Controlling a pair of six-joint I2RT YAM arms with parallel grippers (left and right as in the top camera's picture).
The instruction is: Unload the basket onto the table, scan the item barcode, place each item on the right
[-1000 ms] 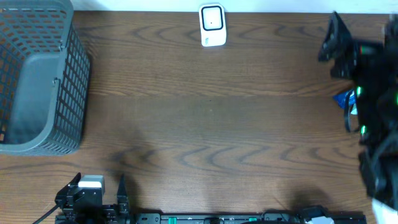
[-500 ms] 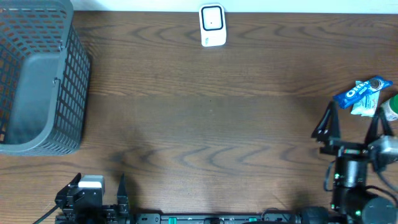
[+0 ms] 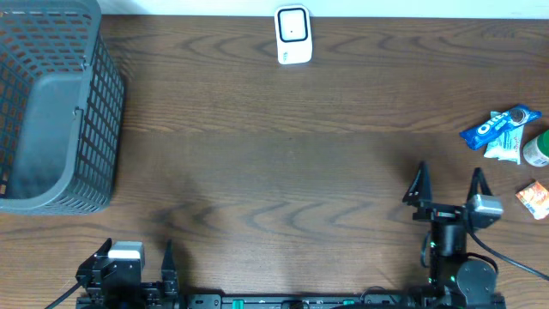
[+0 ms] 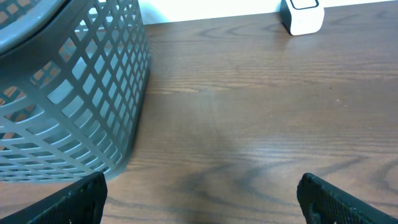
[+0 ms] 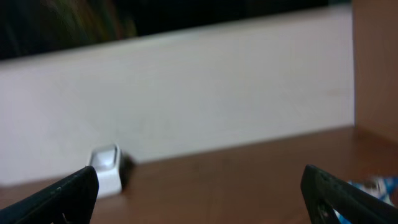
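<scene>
Currently: both grippers wide open and empty, items sit at the far right

Far left: grey mesh basket, upright on the wooden table, against the left edge. In the left wrist view the basket fills the left half of the frame, and I can't see anything in it.

Near left: left gripper is raised at the near table edge, well short of the basket. Jaws spread wide with only bare table between them. In the left wrist view both fingers are down in the bottom corners, and nothing is in the gripper.

Far centre: white barcode scanner, standing alone at the far edge. It shows top right in the left wrist view and low left in the blurred right wrist view.

Near right: right gripper has jaws spread wide, nothing clamped, and points toward the far side. The right wrist view shows only its dark fingers in the bottom corners, with a pale wall beyond.

Right edge: items in a loose cluster, right of and beyond the right gripper, not touching it.
- Blue Oreo packet, lying tilted. A blue sliver shows low right in the right wrist view.
- White packet, touching the Oreo packet's near side.
- Green-and-white item, cut off by the frame edge, can't identify it.
- Small orange packet, nearest, lying apart from the rest.

No barcode is readable from any view.
</scene>
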